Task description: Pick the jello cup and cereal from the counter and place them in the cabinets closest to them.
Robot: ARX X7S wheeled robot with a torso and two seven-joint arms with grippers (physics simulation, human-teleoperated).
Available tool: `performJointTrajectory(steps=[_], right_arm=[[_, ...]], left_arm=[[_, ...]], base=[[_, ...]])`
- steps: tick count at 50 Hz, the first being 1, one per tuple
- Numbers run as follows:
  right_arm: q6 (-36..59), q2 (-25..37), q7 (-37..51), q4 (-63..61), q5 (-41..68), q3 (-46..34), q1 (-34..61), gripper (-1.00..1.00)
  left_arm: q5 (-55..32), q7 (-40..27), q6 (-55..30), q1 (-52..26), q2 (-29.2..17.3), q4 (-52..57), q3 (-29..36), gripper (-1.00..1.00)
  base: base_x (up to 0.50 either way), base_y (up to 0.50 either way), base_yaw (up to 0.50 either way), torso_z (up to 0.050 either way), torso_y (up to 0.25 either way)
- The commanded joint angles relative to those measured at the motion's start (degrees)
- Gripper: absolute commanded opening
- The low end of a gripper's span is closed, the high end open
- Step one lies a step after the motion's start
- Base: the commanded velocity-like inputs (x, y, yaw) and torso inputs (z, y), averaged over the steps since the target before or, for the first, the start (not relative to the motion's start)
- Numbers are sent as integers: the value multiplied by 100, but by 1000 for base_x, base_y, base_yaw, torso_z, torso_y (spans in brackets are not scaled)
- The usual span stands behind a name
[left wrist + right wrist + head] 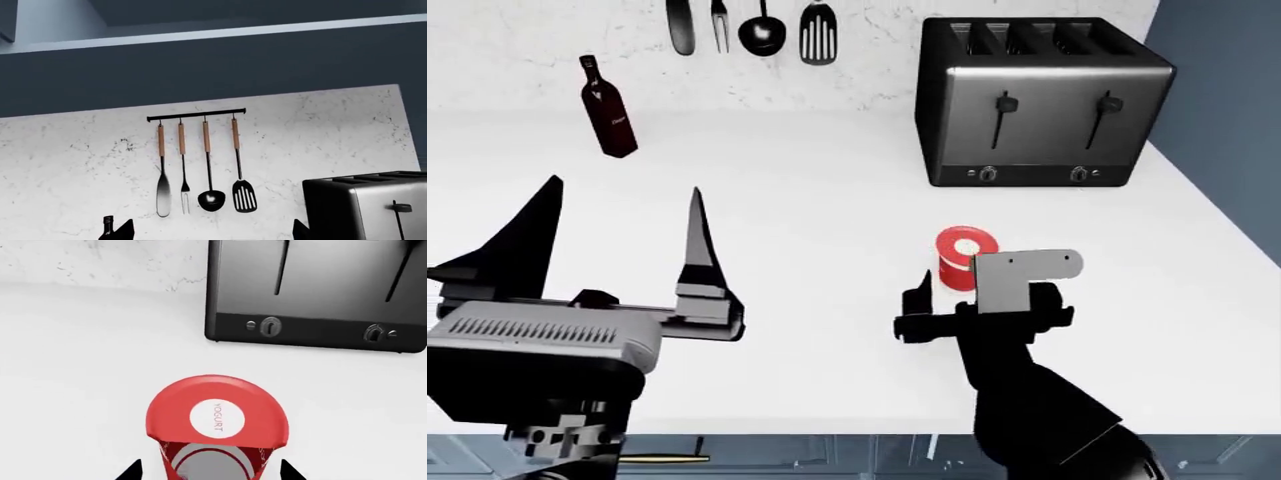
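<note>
The jello cup [965, 252] is small and red, with a round red lid marked "YOGURT" on a white centre. It stands on the white counter [827, 200] in front of the toaster. My right gripper [954, 288] is open, and the cup [217, 415] sits between its fingertips [133, 471] with a gap on each side. Off to the left, my left gripper [627, 235] is held above the counter, open and empty. In the left wrist view the left gripper [212, 231] faces the back wall. The cereal is out of view.
A black and steel toaster [1041, 100] stands at the back right. A dark red bottle [607, 105] stands at the back left. Utensils hang on a rail [197, 115] on the marble wall, below dark blue upper cabinets [200, 65]. Lower cabinet fronts [827, 455] run under the counter's edge.
</note>
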Motion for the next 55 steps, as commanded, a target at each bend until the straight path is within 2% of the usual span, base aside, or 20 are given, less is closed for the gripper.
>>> performJointTrajectory(steps=[1,11,12,23,28,31,34,39,44,47,48,49,50,52,55], right_arm=[[-58,-162,-161,1066,-181,-86,335,100],[-92,-206,-133,1432,-237,-92,431,100],[-79,-200,-88,1415,-254,-91,417,-100],[136,0,173,631,-214,-85,178,-100],[503,288,384,-768,80,101,70,-100],[1020,453,650,-1865,424,313,189,-100],[1687,541,926,-2736,925,642,547,-100],[2861,505,1396,-3566,2033,1395,1507,-100],[3720,419,1838,-3794,2953,1907,2205,-100],[4356,265,2361,-3688,4101,2530,2778,-100],[4470,238,2526,-3615,4416,2660,2930,-100],[4514,226,2628,-3560,4670,2749,3061,-100],[4518,228,2660,-3529,4851,2792,3179,-100],[4648,248,2888,-3398,5164,2729,3458,-100],[4746,288,3196,-3160,5507,2577,3856,-100]], left_arm=[[8,-25,31,-4,-38,-35,82,100],[-8,-60,38,-1,-65,-33,109,100],[-10,-64,37,0,-68,-29,110,100],[-13,-105,55,-8,-86,-47,141,100],[-499,-32,79,-562,187,-626,-93,100],[-915,-74,-456,-1572,460,-1375,-237,100],[-1028,-68,-776,-2644,698,-2611,-239,100],[-942,307,-508,-4030,1011,-4885,-3,100],[-751,783,450,-5066,1331,-7346,190,100],[-412,1009,1981,-6359,1618,-9924,343,100],[-644,1039,2585,-6777,1657,-10784,719,100],[-1081,968,2808,-6968,1659,-11643,1237,100],[-1281,851,2682,-6969,1658,-12342,1426,100],[-1238,685,2576,-6912,1657,-12344,1504,100],[-928,562,2614,-6810,1648,-12345,1087,100]], base=[[0,0,0,0,0],[0,0,0,0,0],[0,0,0,0,0],[1,0,0,-1,0],[0,0,0,0,0],[0,0,0,0,0],[0,0,0,0,0],[0,0,0,0,0],[0,0,0,0,0],[0,0,0,0,0],[0,0,0,0,0],[0,0,0,0,0],[0,0,0,0,0],[0,0,0,0,0],[0,0,0,0,0]])
